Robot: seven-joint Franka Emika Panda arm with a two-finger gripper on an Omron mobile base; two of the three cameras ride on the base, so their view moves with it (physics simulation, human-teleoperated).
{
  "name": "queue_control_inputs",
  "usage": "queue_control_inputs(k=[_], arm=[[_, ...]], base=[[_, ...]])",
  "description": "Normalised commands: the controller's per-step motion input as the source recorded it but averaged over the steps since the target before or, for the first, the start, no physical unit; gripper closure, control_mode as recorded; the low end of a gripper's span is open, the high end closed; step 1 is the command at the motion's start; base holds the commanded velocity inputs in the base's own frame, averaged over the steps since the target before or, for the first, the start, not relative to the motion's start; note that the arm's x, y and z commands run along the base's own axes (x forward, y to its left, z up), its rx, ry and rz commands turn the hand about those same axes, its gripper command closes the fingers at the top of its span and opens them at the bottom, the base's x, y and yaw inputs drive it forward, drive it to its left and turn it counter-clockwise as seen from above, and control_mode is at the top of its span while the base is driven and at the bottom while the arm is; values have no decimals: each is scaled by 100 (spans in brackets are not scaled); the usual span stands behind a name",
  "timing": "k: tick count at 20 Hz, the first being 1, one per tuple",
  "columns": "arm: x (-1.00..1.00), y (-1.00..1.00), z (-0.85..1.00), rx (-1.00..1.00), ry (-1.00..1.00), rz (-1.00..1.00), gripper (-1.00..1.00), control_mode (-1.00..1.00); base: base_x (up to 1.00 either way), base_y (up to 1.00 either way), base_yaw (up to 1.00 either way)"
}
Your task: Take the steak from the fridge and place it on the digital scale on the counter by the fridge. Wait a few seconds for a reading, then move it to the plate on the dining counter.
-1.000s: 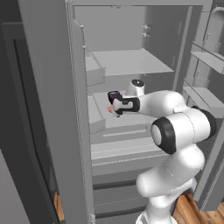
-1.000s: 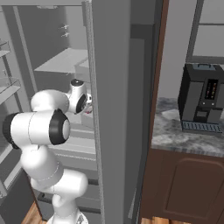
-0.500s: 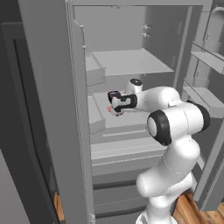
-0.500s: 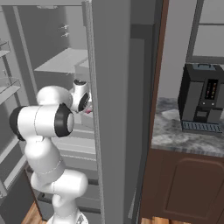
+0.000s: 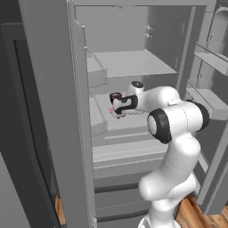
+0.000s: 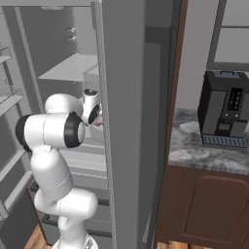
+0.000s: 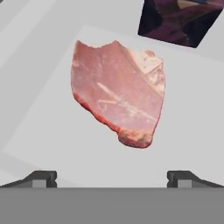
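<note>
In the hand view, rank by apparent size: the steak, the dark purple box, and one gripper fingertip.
1. steak, largest by far.
2. dark purple box, cut off by the picture's top edge, so its full size is unsure.
3. fingertip, smallest.

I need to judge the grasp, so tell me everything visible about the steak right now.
The steak is a flat, irregular slab of pink-red raw meat with pale streaks, a paler fatty patch at one corner and a darker red edge. It lies flat on a pale grey fridge shelf, untouched, beside a dark purple-black item. The pincer is open, its tips apart, short of the meat.
</note>
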Motion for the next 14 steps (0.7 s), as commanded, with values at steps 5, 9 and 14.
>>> queue_control_inputs(k=[5, 9, 14], arm=[[6, 6, -3, 0, 0, 4, -100, -100], [11, 7, -1, 0, 0, 3, -100, -100], [18, 9, 0, 0, 0, 2, -100, -100]], base=[[0, 0, 0], [0, 0, 0], [0, 0, 0]])
